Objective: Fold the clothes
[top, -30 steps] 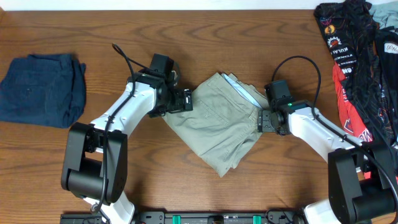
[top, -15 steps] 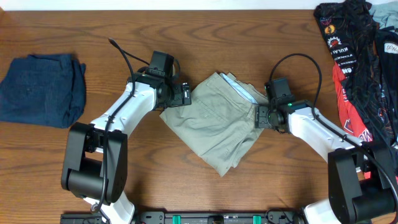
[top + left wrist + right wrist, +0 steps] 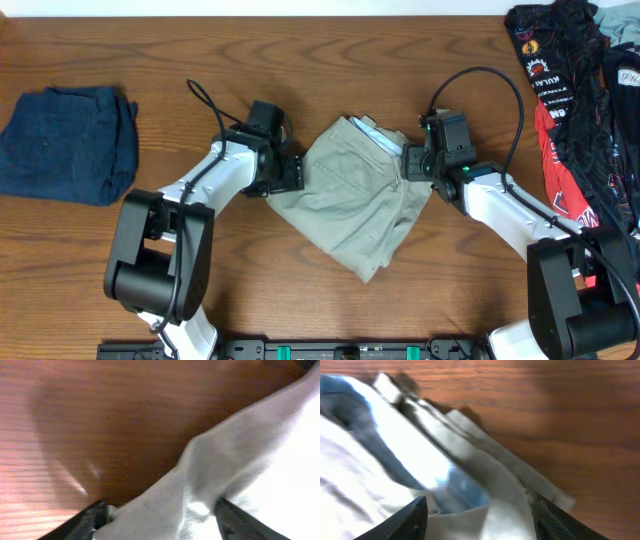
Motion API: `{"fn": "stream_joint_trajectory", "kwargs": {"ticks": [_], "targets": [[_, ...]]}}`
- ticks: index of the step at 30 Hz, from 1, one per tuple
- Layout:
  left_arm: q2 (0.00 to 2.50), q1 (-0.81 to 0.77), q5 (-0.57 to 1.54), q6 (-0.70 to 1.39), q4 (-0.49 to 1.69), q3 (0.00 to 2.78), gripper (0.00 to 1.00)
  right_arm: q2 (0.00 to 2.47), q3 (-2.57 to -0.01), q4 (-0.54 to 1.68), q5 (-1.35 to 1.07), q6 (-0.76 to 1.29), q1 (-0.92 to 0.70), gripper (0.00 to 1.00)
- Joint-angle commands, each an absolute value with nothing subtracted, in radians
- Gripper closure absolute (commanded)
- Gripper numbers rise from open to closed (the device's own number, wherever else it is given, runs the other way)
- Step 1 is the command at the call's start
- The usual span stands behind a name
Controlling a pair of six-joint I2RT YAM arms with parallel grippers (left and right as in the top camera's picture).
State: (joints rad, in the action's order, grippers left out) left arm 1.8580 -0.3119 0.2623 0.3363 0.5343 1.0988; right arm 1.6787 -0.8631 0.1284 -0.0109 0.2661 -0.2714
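Your left end effector (image 3: 161, 507) and right end effector (image 3: 480, 502) straddle the folded khaki-tan cotton trousers (image 3: 350, 200) — blurred cloth fills both gaps; you cannot tell if they grip.

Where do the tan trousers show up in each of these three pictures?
Overhead: the khaki trousers lie at the centre.
Left wrist: they fill the lower right.
Right wrist: they cover the left and bottom.
Shared landmark: the wooden table.
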Motion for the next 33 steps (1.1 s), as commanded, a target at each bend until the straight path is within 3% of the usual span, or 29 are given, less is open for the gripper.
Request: {"fn": "stream_joint_trajectory", "kwargs": {"ticks": [1,4,5,13,16,22,25,26,27,29,33], "targets": [[1.878,-0.372,0.366,0.353,0.548,1.04,0.42,1.687,-0.861,0.123,-0.069,0.223,-0.27,0.34],[1.878,-0.43,0.382,0.353,0.593,1.037,0.65,1.687,-0.861,0.126,-0.063,0.211,-0.268,0.32],[1.878,-0.447,0.386,0.361,0.615,1.037,0.66,1.687,-0.861,0.127,-0.053,0.207,-0.268,0.3],[1.87,-0.538,0.431,0.406,0.808,1.039,0.64,1.656,-0.864,0.175,0.14,0.208,-0.245,0.16],[1.845,-0.536,0.446,0.411,0.831,1.041,0.55,1.604,-0.864,0.19,0.142,0.207,-0.229,0.15],[1.748,-0.506,0.416,0.41,0.829,1.079,0.48,1.428,-0.864,0.231,0.056,0.145,-0.223,0.16],[1.685,-0.48,0.35,0.41,0.794,1.093,0.38,1.363,-0.864,0.274,-0.094,0.081,-0.223,0.22],[1.663,-0.47,0.324,0.409,0.767,1.093,0.11,1.352,-0.864,0.299,-0.15,0.06,-0.223,0.24],[1.648,-0.462,0.299,0.409,0.742,1.093,0.02,1.35,-0.864,0.319,-0.186,0.053,-0.224,0.27],[1.626,-0.449,0.269,0.408,0.674,1.092,0.02,1.358,-0.863,0.364,-0.24,0.051,-0.224,0.35],[1.633,-0.442,0.268,0.359,0.531,1.092,0.02,1.417,-0.862,0.439,-0.319,0.049,-0.224,0.65]]}}
